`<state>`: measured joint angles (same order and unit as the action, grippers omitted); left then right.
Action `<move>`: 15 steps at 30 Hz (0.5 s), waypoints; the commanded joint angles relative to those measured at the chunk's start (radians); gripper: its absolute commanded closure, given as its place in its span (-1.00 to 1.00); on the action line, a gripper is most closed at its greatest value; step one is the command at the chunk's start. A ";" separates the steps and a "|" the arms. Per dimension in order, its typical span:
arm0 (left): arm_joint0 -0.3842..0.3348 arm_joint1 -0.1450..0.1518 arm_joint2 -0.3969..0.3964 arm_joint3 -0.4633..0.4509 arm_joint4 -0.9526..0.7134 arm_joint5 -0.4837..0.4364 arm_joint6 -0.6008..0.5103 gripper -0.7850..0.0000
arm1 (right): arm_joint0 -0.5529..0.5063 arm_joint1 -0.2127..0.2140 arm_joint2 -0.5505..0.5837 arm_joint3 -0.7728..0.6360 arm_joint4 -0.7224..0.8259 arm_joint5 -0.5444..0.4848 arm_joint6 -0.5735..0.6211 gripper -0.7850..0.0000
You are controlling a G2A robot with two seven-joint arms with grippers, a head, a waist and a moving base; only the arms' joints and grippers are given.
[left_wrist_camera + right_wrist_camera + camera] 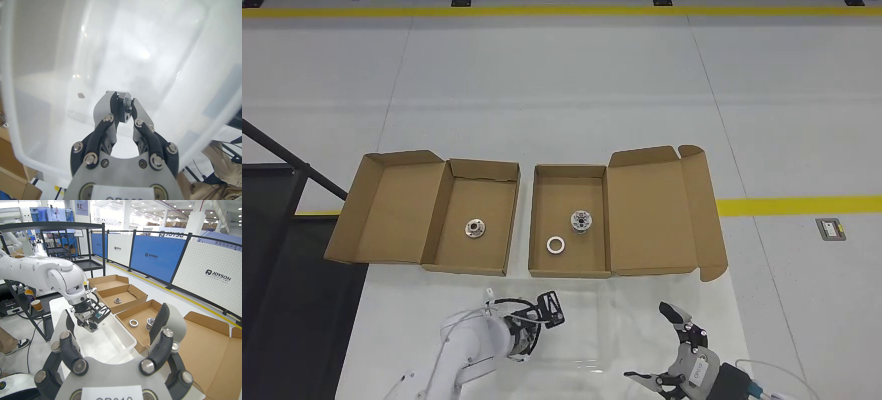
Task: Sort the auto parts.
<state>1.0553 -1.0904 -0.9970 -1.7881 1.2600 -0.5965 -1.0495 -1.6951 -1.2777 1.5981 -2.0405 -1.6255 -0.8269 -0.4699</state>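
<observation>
I'm on a factory floor, in a big open hall. High ceiling with rows of lights (155, 207), yellow lane lines (802, 206) on a pale floor, blue panels (157, 255) and white pegboard (208, 262) fencing the cell. Black steel racks (88, 264) off my desk's (402, 330) left edge, stacked cartons (151, 223) far back. Cardboard boxes (121, 296) with metal parts (133, 323) along the desk's far edge.

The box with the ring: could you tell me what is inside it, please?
Inside the box, a ring and a metal hub lie apart. From above nothing is covered; in the right wrist view a right jaw hides part of the hub.
</observation>
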 commanded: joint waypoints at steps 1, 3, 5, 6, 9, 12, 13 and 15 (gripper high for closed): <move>0.011 0.009 -0.054 -0.067 -0.059 -0.011 -0.007 1.00 | 0.000 0.000 0.000 0.000 0.000 0.000 0.000 -1.00; 0.019 0.016 -0.108 -0.124 -0.094 -0.005 -0.001 1.00 | 0.000 0.000 0.000 0.000 0.000 0.000 0.000 -1.00; 0.022 0.021 -0.160 -0.165 -0.102 0.024 0.028 1.00 | 0.000 0.000 0.000 0.000 0.000 0.000 0.000 -1.00; 0.022 0.023 -0.184 -0.178 -0.105 0.040 0.047 1.00 | 0.000 0.000 0.000 0.000 0.000 0.000 0.000 -1.00; 0.016 0.027 -0.246 -0.195 -0.064 0.108 0.113 1.00 | 0.000 0.000 0.000 0.000 0.000 0.000 0.000 -1.00; -0.008 0.026 -0.288 -0.147 -0.048 0.176 0.195 1.00 | 0.000 0.000 0.000 0.000 0.000 0.000 0.000 -1.00; -0.021 0.024 -0.297 -0.113 -0.054 0.196 0.224 1.00 | 0.000 0.000 0.000 0.000 0.000 0.000 0.000 -1.00; -0.063 0.020 -0.313 -0.018 -0.098 0.218 0.267 1.00 | 0.000 0.000 0.000 0.000 0.000 0.000 0.000 -1.00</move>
<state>1.0172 -1.0683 -1.3021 -1.8644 1.1915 -0.3912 -0.8056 -1.6951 -1.2777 1.5981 -2.0405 -1.6255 -0.8269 -0.4699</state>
